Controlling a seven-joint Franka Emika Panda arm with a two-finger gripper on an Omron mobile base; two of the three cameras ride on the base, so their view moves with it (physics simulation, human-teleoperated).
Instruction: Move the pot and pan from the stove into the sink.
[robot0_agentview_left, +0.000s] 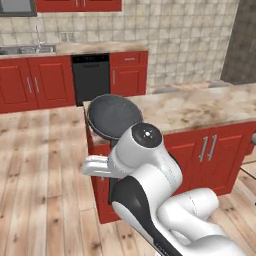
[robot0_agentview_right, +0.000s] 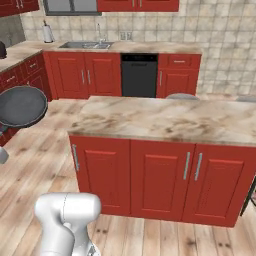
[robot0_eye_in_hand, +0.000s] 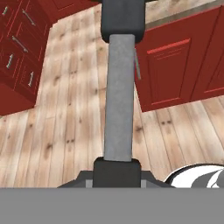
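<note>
Carrying the pan (robot0_agentview_left: 113, 116) was the step in hand, as I judge it: the pan was in the air, away from any stove, and the sink (robot0_agentview_right: 86, 45) stood far off at the back wall, left of the black dishwasher (robot0_agentview_right: 139, 75).

In the left base view the pan's round dark bowl hung in front of the left end of the island table (robot0_agentview_left: 200, 107), above the wood floor (robot0_agentview_left: 45, 165), with the white arm below and in front of it. In the right base view the same bowl showed at the far left edge, near the red side cabinets (robot0_agentview_right: 20, 75).

In the hand view the long grey handle (robot0_eye_in_hand: 119, 100) ran straight up from the claw (robot0_eye_in_hand: 117, 173), so the pan's long axis lay across the claw's line of sight, with the bowl out of view. The claw was closed tight on the near end of this handle.

The next move, I think, called for driving the base toward the far counter and keeping the pan level. The pot remained for a later trip.
</note>
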